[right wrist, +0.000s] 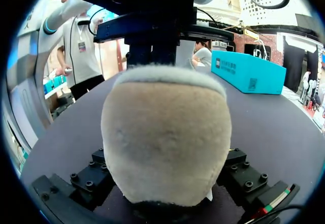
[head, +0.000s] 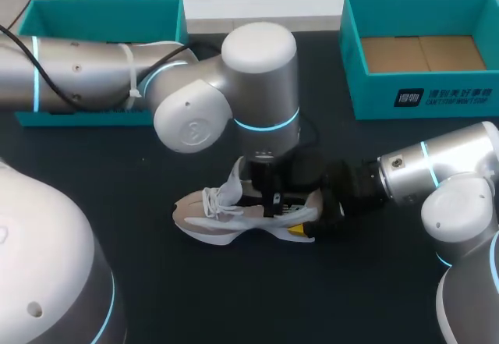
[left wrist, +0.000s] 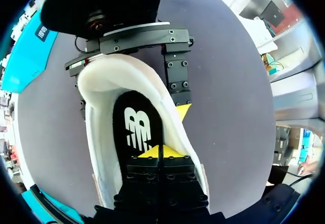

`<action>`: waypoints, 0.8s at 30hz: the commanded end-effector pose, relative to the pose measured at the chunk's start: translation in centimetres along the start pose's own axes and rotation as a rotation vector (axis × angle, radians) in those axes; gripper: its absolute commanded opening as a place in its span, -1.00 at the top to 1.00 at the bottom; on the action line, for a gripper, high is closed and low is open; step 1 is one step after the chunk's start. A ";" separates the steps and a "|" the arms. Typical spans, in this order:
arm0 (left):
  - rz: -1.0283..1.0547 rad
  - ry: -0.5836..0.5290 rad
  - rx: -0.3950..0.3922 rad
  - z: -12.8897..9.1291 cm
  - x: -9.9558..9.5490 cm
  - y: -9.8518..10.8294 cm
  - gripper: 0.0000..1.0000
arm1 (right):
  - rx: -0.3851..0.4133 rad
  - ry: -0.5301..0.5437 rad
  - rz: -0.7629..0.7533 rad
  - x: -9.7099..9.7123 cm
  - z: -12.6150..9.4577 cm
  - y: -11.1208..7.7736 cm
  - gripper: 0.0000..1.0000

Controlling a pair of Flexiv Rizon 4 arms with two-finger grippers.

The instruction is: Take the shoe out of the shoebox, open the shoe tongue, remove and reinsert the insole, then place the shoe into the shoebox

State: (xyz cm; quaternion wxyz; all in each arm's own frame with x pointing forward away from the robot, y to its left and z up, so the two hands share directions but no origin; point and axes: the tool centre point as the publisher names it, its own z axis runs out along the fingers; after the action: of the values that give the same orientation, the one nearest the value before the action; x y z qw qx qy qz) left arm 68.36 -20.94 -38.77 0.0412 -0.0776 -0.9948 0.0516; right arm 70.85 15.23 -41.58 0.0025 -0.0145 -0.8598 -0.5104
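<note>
A beige and white shoe [head: 226, 221] lies on the dark table, toe to the left, laces loose. My left gripper [head: 272, 202] comes straight down into its opening. In the left wrist view this gripper [left wrist: 160, 152] is shut, its yellow tips together on the black insole [left wrist: 136, 127] inside the shoe [left wrist: 96, 107]. My right gripper [head: 326, 213] holds the heel from the right. In the right wrist view the fuzzy heel [right wrist: 165, 137] fills the space between the fingers [right wrist: 94, 176], which press on both sides of it.
A teal shoebox [head: 374, 75] with a cardboard floor stands open at the back right. A second teal box part [head: 101, 18] sits at the back left behind my left arm. Bare dark table lies in front of the shoe.
</note>
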 end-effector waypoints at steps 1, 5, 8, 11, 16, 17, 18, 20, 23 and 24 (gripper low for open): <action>0.010 0.004 0.007 0.6 0.5 0.4 0.39 | 0.004 -0.003 0.001 -0.1 0.2 -0.2 1.00; 0.002 0.013 0.003 1.0 0.3 0.7 0.66 | 0.004 -0.003 0.001 -0.1 0.2 -0.2 1.00; -0.005 0.014 0.003 1.3 0.1 1.0 0.83 | 0.004 -0.003 0.001 -0.1 0.2 -0.2 1.00; -0.007 0.009 0.004 1.7 -0.2 1.2 0.58 | 0.004 -0.003 0.001 -0.1 0.2 -0.2 1.00; -0.003 0.001 0.007 2.0 -0.2 1.4 0.34 | 0.004 -0.003 0.001 -0.1 0.2 -0.2 1.00; -0.003 0.000 0.007 2.0 -0.1 1.5 0.29 | 0.004 -0.003 0.001 -0.1 0.2 -0.2 1.00; -0.003 -0.002 0.007 2.0 -0.1 1.5 0.26 | 0.004 -0.003 0.001 -0.1 0.2 -0.2 1.00; -0.003 -0.006 0.007 1.9 0.0 1.5 0.29 | 0.004 -0.003 0.001 -0.1 0.2 -0.2 1.00; 0.003 -0.009 0.008 1.8 0.0 1.5 0.24 | 0.004 -0.003 0.001 -0.1 0.2 -0.2 1.00; 0.005 -0.009 0.009 1.8 0.0 1.5 0.23 | 0.004 -0.003 0.001 -0.1 0.2 -0.2 1.00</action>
State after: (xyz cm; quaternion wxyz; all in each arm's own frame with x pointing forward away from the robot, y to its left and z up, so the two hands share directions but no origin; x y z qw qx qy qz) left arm 69.06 -19.95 -40.27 0.0383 -0.0784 -0.9947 0.0541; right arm 70.80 15.25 -41.60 0.0024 -0.0142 -0.8599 -0.5103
